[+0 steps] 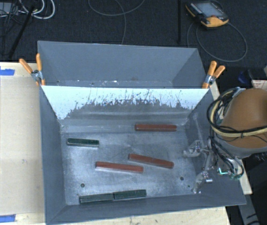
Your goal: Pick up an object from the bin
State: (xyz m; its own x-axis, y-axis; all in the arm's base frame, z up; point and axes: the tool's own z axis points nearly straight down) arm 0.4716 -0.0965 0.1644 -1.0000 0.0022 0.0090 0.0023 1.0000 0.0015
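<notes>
**Item 1. Grey metal bin** [124, 69]. Sloped walls, scuffed floor. The gripper sits low against its right-hand wall as I look down on it.

**Item 2. Arm** [248, 121]. Orange-brown wrist cover looped with black cables, directly behind the gripper, outside the bin's rim.

**Item 3. Gripper** [200, 165]. Whether the claw is open or closed I cannot tell. No bar is seen in its hold.

**Item 4. Dark green bars, three.** Two lie end to end [112, 197], below and well to the left of the gripper. One lies alone [82, 143], far to the left of it.

**Item 5. Red-brown bars, three.** The nearest [150, 161] lies near the gripper on its left, slightly slanted, and is the likeliest pick. Another [119, 167] lies beyond that one, further left. The third [155, 127] lies up and left of the gripper, along the foot of the back wall.

**Risk.** The bars lie flat and thin on the floor, so a descent that is slightly off could skid one away instead of closing on it. The gripper is also close to the wall and could scrape it.

**Pose.** The arm reaches in over the right rim with its wrist bent downward. The gripper is near the floor, apart from every bar.
</notes>
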